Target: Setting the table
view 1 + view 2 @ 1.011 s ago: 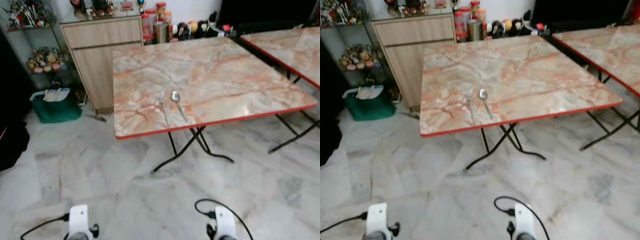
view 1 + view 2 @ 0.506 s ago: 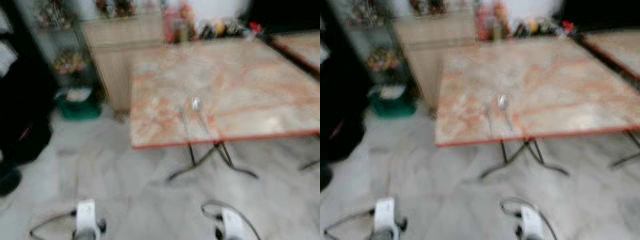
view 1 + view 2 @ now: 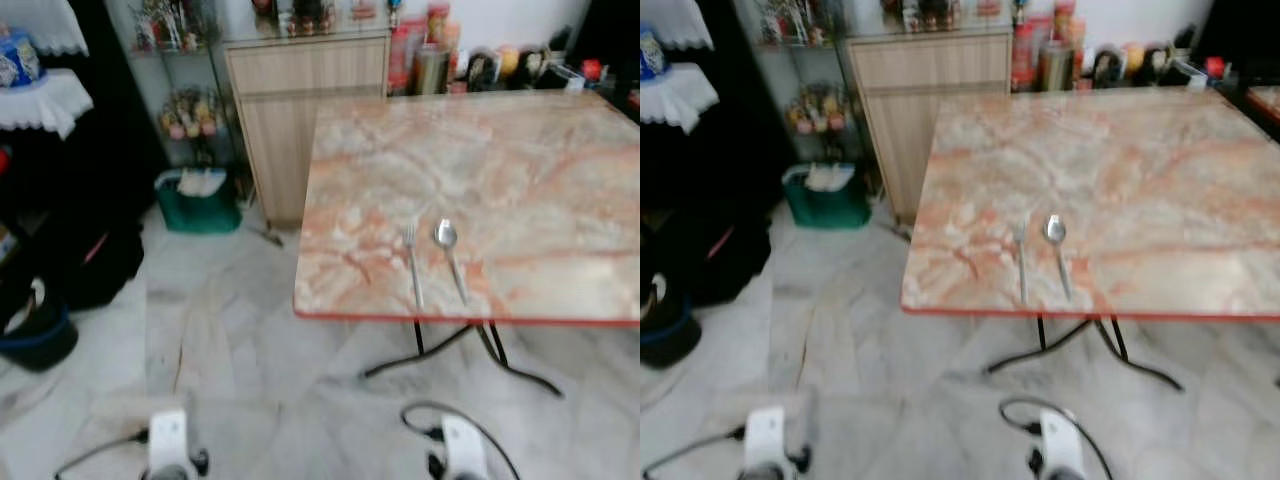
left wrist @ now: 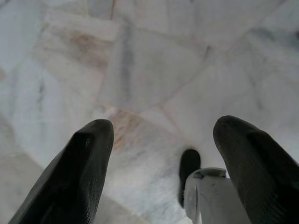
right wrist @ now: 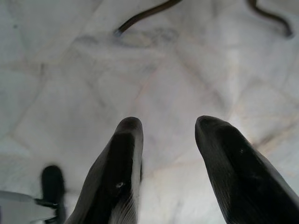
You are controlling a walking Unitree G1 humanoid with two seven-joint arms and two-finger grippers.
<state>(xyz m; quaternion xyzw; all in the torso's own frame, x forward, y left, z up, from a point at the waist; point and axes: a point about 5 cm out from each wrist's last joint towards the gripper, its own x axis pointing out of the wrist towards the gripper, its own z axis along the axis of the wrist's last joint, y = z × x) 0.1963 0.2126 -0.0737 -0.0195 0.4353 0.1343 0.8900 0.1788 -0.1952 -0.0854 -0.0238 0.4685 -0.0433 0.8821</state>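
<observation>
Thin, slippery steel fork [image 3: 413, 264] and spoon [image 3: 448, 256] are lying flat on the marble-patterned red-rimmed table [image 3: 560, 170], likely needing mid-handle pinches; left gripper [image 4: 159, 163] and right gripper [image 5: 166, 154] are hanging spread, empty

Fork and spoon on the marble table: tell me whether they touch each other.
Apart. The left eye view shows the fork and spoon lying side by side, with a strip of bare table between them.

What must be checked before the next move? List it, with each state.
1. Fork and spoon side by side near the table's front edge: ok.
2. Left gripper open, holding nothing, over the floor: ok.
3. Right gripper open, holding nothing: ok.
4. Plate or cup at the place setting: not ok, none there.
5. Table within reach: cannot tell; both arms hang low.
</observation>
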